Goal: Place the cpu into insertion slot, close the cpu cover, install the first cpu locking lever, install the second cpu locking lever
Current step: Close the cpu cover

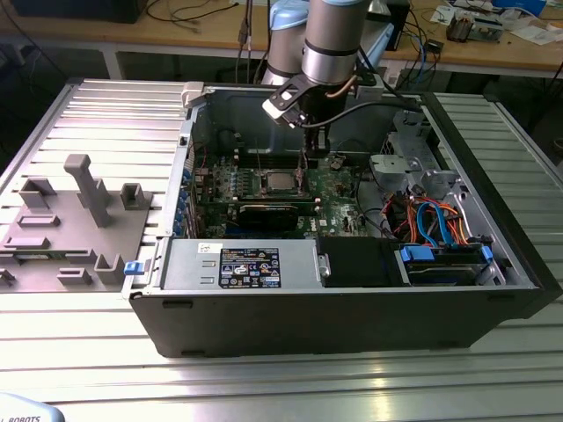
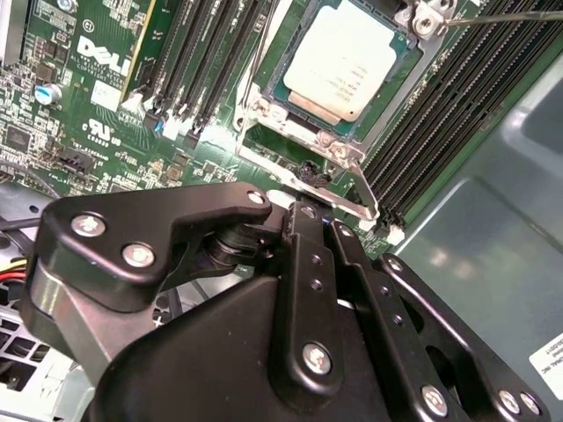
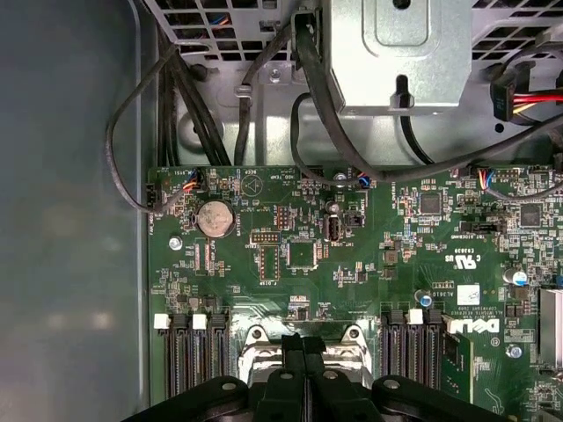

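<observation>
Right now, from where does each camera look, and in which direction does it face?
Exterior view: off the arm, above the open computer case, looking down into it; the arm and gripper show.
First wrist view: on the arm, looking down past the gripper onto the green circuit board.
Second wrist view: on the arm, looking obliquely past the gripper at the cpu.
Shared: both wrist views show the gripper and black memory slots; the exterior view also shows the cpu.

A ribbed aluminium desk (image 1: 290,387) carries the open computer case (image 1: 352,316). Behind the case runs a wooden workbench (image 1: 176,37) strewn with cables (image 1: 189,13). Beside the case, toward the exterior view's left, sits a grey moulded fixture (image 1: 70,229).
</observation>
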You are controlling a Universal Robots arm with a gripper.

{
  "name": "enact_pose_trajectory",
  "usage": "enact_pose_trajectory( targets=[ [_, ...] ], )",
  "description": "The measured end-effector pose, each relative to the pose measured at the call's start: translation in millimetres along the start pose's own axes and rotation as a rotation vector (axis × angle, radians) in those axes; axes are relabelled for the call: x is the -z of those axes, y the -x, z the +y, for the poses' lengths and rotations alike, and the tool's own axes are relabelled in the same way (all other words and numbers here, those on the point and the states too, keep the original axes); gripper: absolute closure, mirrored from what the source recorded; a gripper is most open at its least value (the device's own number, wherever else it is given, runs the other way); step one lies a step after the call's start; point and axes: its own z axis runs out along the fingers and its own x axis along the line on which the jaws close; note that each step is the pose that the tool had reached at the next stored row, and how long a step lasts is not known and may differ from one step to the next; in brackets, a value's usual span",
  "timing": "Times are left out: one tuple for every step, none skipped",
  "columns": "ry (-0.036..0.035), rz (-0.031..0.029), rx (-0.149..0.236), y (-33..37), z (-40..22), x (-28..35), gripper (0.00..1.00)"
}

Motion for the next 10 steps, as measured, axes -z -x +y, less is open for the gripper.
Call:
enact_pose_trajectory(
  targets=[
    [-0.0001,-0.0001,0.0,0.0,-1.1,0.0,0.89],
    [0.0,0.0,0.0,0.0,-1.9,0.0,0.89],
    [0.0,0.0,0.0,0.0,-2.5,0.0,0.89],
    [0.0,0.0,0.0,0.0,-3.7,-0.1,0.89],
    [0.0,0.0,0.0,0.0,-4.6,-0.1,0.89],
    [0.0,0.0,0.0,0.0,-6.0,-0.1,0.89],
    [0.0,0.0,0.0,0.0,-7.0,-0.2,0.89],
    [0.0,-0.0001,0.0,0.0,-8.1,-0.2,0.89],
    [0.0,-0.0001,0.0,0.0,-8.7,-0.2,0.89],
    [0.0,-0.0001,0.0,0.0,-9.5,-0.2,0.89]
  ],
)
